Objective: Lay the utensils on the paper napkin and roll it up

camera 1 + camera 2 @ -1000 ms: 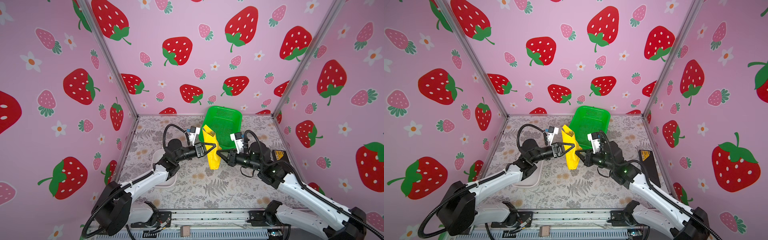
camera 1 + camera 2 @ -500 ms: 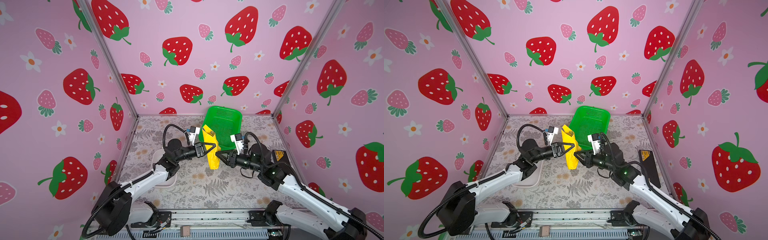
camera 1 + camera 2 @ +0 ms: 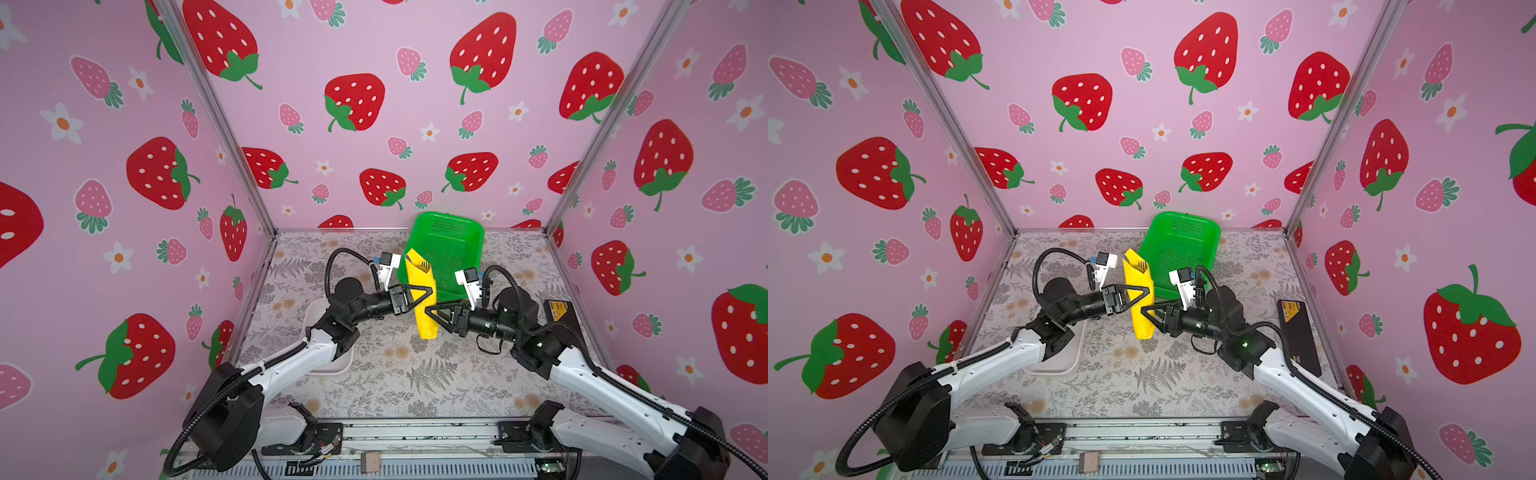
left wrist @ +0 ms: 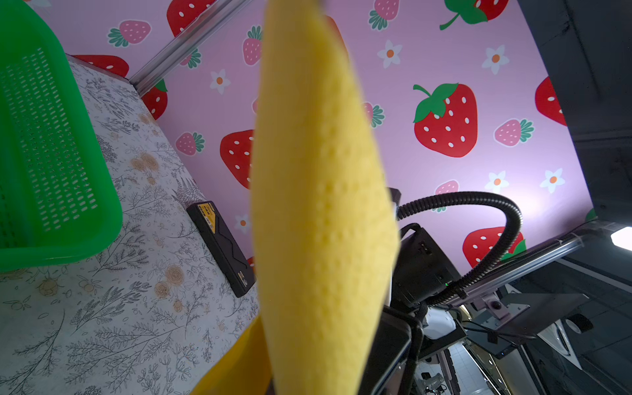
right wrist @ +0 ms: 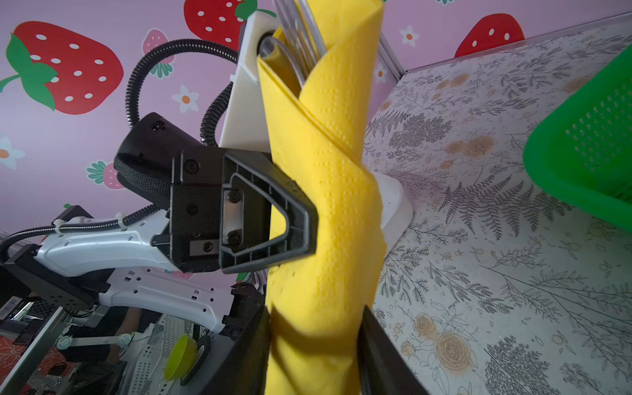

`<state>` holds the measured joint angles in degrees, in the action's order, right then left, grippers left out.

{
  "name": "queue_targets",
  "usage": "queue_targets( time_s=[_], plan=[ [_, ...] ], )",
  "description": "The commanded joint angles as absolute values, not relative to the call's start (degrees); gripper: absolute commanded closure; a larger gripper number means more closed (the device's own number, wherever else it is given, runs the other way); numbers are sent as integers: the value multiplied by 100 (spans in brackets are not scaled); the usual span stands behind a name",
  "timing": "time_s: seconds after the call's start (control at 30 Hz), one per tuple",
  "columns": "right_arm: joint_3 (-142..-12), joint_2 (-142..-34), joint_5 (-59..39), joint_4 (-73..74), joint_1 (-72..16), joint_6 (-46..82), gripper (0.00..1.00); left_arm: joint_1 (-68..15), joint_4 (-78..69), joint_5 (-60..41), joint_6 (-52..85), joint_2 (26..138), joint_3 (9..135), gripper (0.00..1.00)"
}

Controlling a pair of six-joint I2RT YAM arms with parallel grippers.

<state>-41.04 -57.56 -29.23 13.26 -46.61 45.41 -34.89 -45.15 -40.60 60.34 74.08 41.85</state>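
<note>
The yellow paper napkin (image 3: 419,272) (image 3: 1136,272) is rolled into a tube and stands upright above the table's middle, in front of the basket. Silver heads of the utensils (image 5: 297,34) poke out of its top end; their handles are hidden inside. My left gripper (image 3: 430,291) (image 5: 309,222) is shut on the roll's middle from the left. My right gripper (image 3: 432,313) (image 5: 313,342) is open, one finger on each side of the roll's lower part. In the left wrist view the napkin (image 4: 318,205) fills the centre, blurred.
A green mesh basket (image 3: 449,249) leans at the back wall just behind the roll. A white tray (image 3: 1059,361) lies at the left, partly under my left arm. A black device (image 3: 1298,332) lies by the right wall.
My right gripper's jaws have moved a little further over the roll's lower part. The left gripper and the roll have stayed still.
</note>
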Motion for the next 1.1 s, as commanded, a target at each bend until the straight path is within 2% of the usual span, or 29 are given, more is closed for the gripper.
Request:
queue_targets(
  time_s=[0.0, 0.23, 1.07],
  plan=[
    [-4052, -5784, -3206, 1748, -4658, 4614, 58, -3507, -4920, -4181, 6126, 7373, 4503, 91],
    [-3983, -5903, -3547, 2140, -4650, 4770, 66, -3507, -4931, -4201, 6126, 7383, 4525, 91],
    [-3946, -6297, -4261, 2951, -4656, 5137, 70, -3507, -4983, -4392, 5961, 7418, 4587, 91]
  ],
)
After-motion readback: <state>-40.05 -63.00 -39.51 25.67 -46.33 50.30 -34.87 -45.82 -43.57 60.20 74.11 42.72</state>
